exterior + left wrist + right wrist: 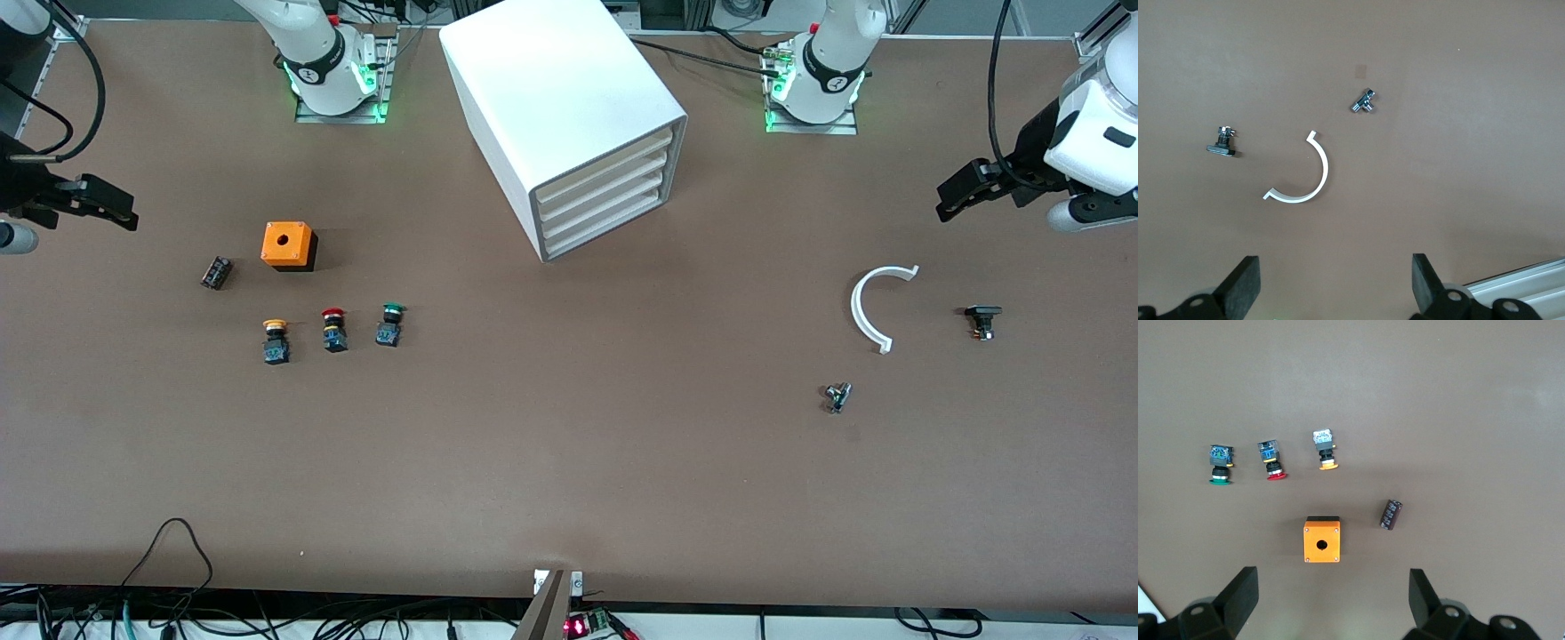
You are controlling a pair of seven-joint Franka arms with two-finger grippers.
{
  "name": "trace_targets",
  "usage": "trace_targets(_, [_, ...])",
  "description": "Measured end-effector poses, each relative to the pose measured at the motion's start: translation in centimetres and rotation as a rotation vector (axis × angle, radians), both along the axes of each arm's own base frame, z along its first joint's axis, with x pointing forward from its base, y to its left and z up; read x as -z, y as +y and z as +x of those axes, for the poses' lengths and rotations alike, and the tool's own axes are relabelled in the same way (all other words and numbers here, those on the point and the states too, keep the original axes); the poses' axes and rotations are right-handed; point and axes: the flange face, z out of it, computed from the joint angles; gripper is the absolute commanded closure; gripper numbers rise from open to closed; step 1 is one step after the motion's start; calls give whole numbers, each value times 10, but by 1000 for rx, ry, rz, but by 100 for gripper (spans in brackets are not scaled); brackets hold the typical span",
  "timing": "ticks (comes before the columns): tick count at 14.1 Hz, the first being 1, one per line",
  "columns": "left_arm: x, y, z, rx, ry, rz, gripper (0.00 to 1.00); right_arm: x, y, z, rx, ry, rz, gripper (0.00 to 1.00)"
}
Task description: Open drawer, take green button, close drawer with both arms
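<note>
We see both black two-finger grippers, left [949, 203] and right [124, 216], spread empty at frame edges, the white cabinet's bottom drawer [605, 228] shut, the green-capped button [389, 324] lower left.

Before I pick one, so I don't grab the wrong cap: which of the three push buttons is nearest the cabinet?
The green-capped button, at the end of the row toward the cabinet; the red-capped button and yellow-capped button lie farther off.
</note>
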Motion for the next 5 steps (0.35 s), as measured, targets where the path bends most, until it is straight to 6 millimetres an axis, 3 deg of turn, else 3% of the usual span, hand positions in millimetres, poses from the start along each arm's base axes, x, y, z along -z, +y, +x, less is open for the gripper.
trace_targets(5, [0, -1, 0, 3, 0, 0, 0, 9, -14, -35, 24, -10, 10, 0])
